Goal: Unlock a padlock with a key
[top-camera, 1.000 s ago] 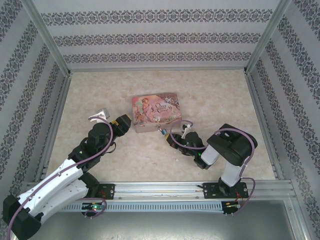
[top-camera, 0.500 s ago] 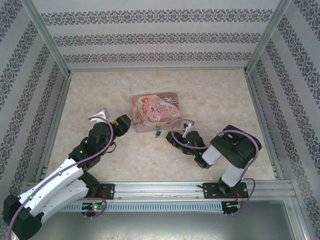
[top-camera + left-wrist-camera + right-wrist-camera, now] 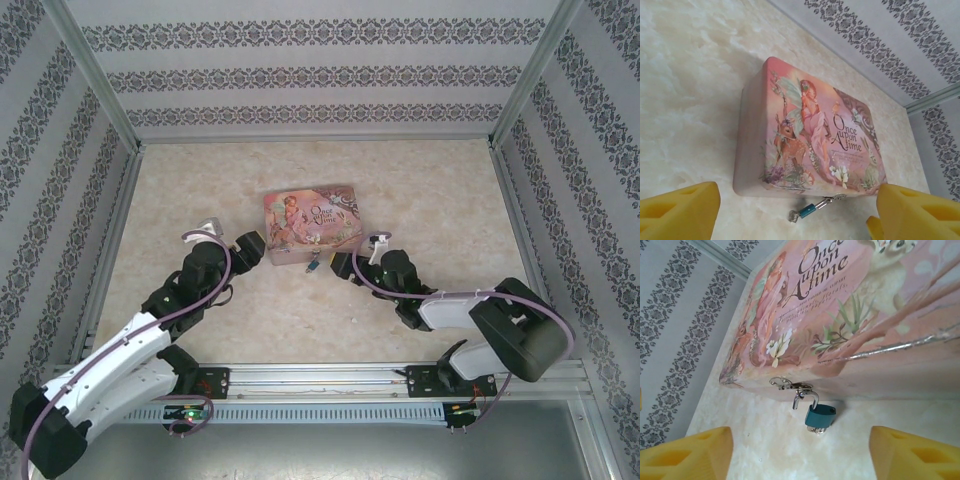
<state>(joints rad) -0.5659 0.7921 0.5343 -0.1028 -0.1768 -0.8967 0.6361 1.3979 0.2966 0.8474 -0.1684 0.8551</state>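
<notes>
The tiny teal padlock (image 3: pixel 820 415) hangs by its thin silver shackle (image 3: pixel 806 396) from the hasp (image 3: pixel 782 383) on the front of the pink tin box (image 3: pixel 310 224). One shackle leg stands free of the body. A silver key (image 3: pixel 816 429) sticks out of the padlock's underside. In the left wrist view the padlock (image 3: pixel 807 210) hangs slanted from the hasp with the key (image 3: pixel 793 216) at its end. My right gripper (image 3: pixel 800 462) is open just in front of the padlock, holding nothing. At the box's left front corner my left gripper (image 3: pixel 795 222) is open too.
The box stands mid-table on the pale marbled surface (image 3: pixel 420 190). Patterned walls and metal frame posts (image 3: pixel 95 85) close in three sides. My right arm's elbow (image 3: pixel 515 335) lies low near the front rail (image 3: pixel 320 375).
My right gripper has drawn off the padlock, which now hangs loose at the hasp, and the arm's elbow has dropped to the right. The left arm shifted only slightly.
</notes>
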